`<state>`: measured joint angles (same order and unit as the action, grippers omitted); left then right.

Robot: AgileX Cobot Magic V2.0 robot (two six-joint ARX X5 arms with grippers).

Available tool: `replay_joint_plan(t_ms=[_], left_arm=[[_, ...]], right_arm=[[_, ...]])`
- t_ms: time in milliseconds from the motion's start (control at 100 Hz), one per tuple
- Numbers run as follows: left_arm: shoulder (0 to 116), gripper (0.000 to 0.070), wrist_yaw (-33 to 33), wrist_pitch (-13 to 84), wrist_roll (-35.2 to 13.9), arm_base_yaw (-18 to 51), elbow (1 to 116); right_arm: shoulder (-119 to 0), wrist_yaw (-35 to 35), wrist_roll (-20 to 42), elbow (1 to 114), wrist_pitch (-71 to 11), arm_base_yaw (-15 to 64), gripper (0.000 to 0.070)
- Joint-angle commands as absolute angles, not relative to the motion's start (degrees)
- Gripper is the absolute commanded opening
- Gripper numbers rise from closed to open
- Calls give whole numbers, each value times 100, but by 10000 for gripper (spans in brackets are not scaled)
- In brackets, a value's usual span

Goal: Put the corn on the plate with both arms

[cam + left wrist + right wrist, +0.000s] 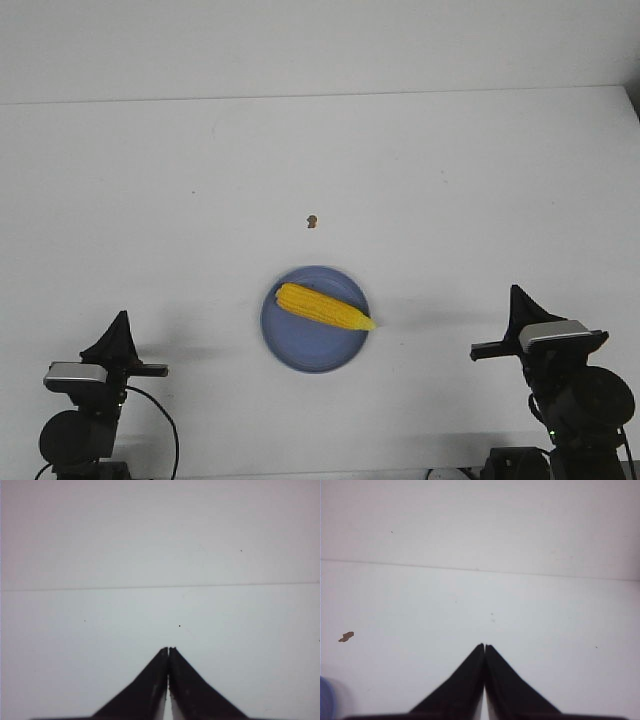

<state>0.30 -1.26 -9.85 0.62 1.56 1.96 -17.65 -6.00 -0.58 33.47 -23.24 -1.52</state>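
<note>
The yellow corn [322, 307] lies across the light blue plate [300, 347] in the front view, its pointed end just over the plate's right rim. My left gripper [121, 317] is shut and empty at the near left, well away from the plate. My right gripper [515, 291] is shut and empty at the near right, also apart from the plate. In the left wrist view the gripper [169, 649] points over bare table. In the right wrist view the gripper [484, 645] is shut too, and a sliver of the plate [325, 700] shows at the picture's edge.
A tiny brown speck [312, 221] lies on the white table beyond the plate; it also shows in the right wrist view [346, 637]. The table's far edge [320, 95] meets a white wall.
</note>
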Motion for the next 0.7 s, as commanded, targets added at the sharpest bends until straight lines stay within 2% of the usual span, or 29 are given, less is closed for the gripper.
replay_joint_plan(t_ms=[0,690], left_arm=[[19,6,-106,-1041,40,148,82],[19,6,-106,-1041,40,145,82]], right_arm=[[-1767,-596,-1,3371,-2270,-148,2],[-1745,-598,-19,3371,-2263,43,2]])
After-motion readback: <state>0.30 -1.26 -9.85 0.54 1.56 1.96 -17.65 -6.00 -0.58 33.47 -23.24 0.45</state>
